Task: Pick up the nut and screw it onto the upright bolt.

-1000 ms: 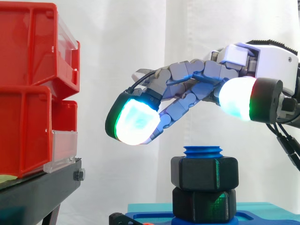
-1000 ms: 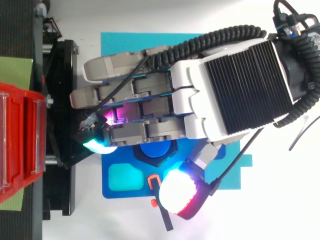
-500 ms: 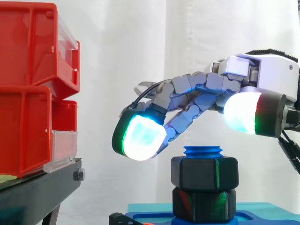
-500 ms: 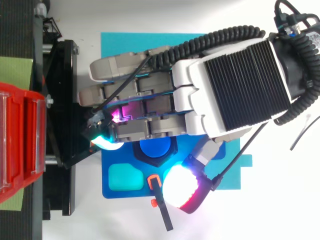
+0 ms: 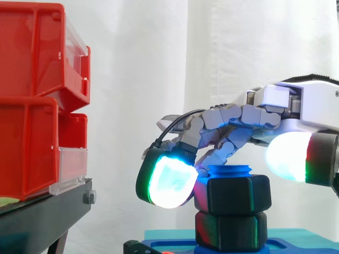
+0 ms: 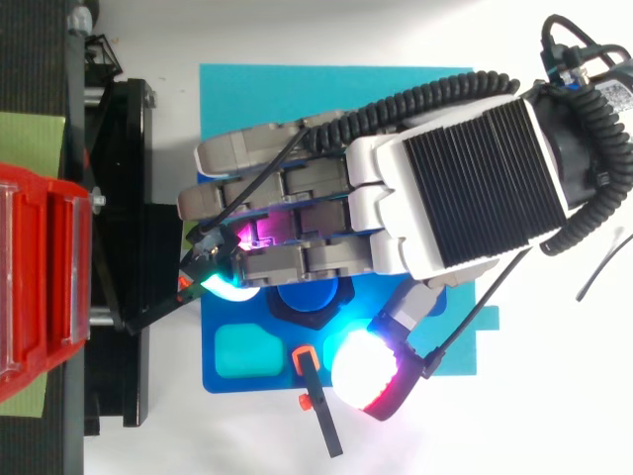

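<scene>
A blue upright bolt [image 5: 230, 170] stands on a blue base [image 6: 242, 351], with two black nuts threaded on it. The upper nut [image 5: 238, 194] sits just under the bolt's top, and the lower nut [image 5: 230, 233] rests on the base. My hand [image 6: 465, 188] reaches in from the right and hangs low over the bolt. Its fingers curl down around the upper nut: a glowing fingertip [image 5: 169, 182] is against its left side and the thumb pad [image 5: 288, 159] hangs clear of it, higher up on the right. From above, the hand hides most of the nut and only the bolt top [image 6: 307, 297] and the nut's front part peek out.
Stacked red bins [image 5: 32, 106] sit on a black stand [image 5: 42, 217] at the left, close to my fingertips. A teal mat [image 6: 297, 89] lies under the blue base. A thin black tool with an orange clip [image 6: 316, 406] lies at the base's front edge.
My hand has come down and shifted right, from above the bolt to around the upper nut. The nut's faces now stand slightly turned.
</scene>
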